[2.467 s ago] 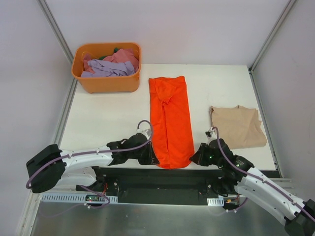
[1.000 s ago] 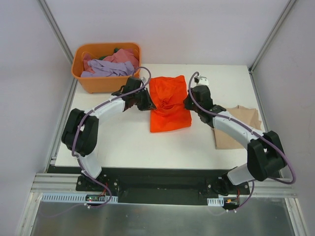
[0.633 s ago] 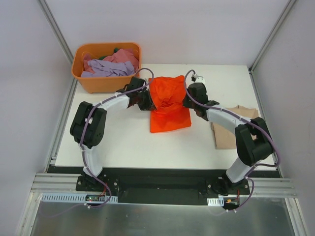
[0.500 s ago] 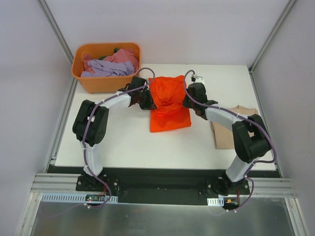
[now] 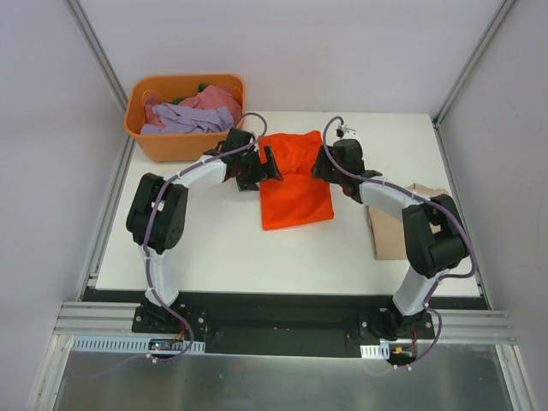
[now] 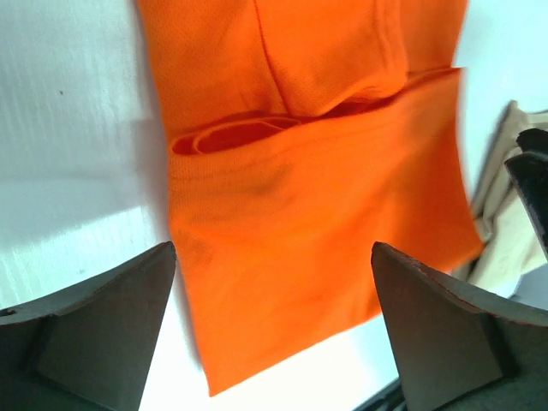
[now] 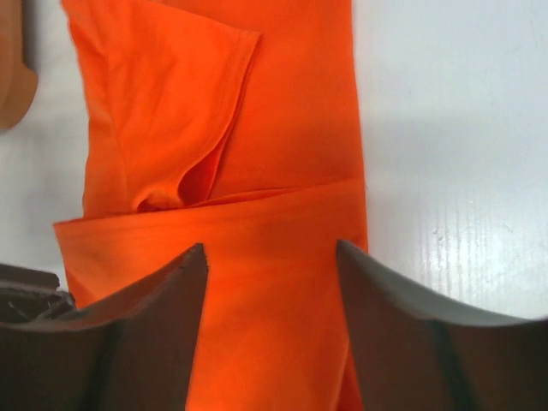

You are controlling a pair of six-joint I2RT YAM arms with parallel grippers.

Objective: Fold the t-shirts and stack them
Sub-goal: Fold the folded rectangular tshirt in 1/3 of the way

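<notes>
An orange t-shirt (image 5: 296, 187) lies folded in half at the table's middle back, its folded-over layer (image 6: 317, 231) resting on top. My left gripper (image 5: 265, 164) hovers open at the shirt's left edge, nothing between its fingers (image 6: 103, 330). At the shirt's right edge my right gripper (image 5: 319, 163) is open too, over the upper layer (image 7: 265, 282). A folded tan t-shirt (image 5: 392, 240) lies to the right, partly hidden under my right arm. It shows at the frame edge in the left wrist view (image 6: 505, 214) (image 7: 13, 77).
An orange basket (image 5: 184, 151) with lilac and pink garments (image 5: 190, 115) stands at the back left corner, close behind my left arm. White table (image 5: 205, 240) stretches in front of the shirts. Grey walls and metal posts bound the sides.
Both grippers have opened and let go of the orange shirt's carried edge. The top layer has settled flat and the grippers have drawn slightly outward.
</notes>
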